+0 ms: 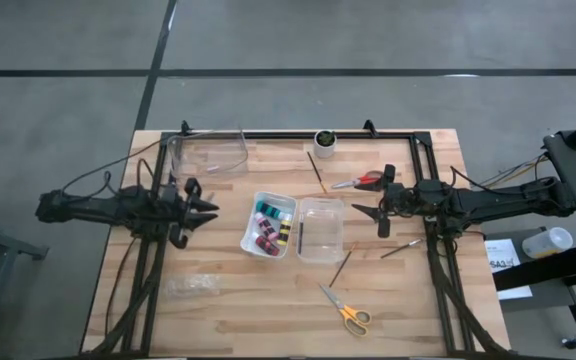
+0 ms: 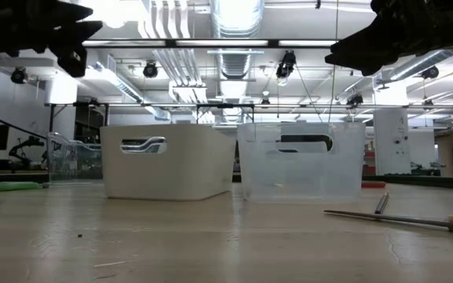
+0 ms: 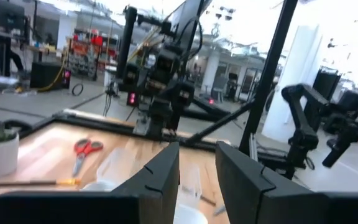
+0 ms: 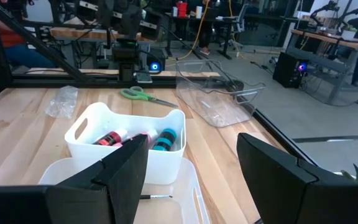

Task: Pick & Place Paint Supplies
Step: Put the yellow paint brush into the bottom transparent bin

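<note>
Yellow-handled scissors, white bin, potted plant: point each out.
yellow-handled scissors (image 1: 355,319): high view, on the handle loops.
white bin (image 1: 255,211): high view, on its rim.
potted plant (image 1: 325,145): high view, on the white pot's side.

We see paint bottles (image 1: 269,227) lying packed inside the white bin (image 1: 255,205). Near the clear bin, red-handled scissors (image 1: 364,181) and yellow-handled scissors (image 1: 345,311) lie flat, with thin brushes (image 1: 340,268) between them.

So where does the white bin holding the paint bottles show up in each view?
High: white bin at table centre, left of the clear bin.
Low: left of centre.
Left wrist: only a rim part, uncertain.
Right wrist: centre, bottles inside.
Shared landmark: the clear bin beside it.
</note>
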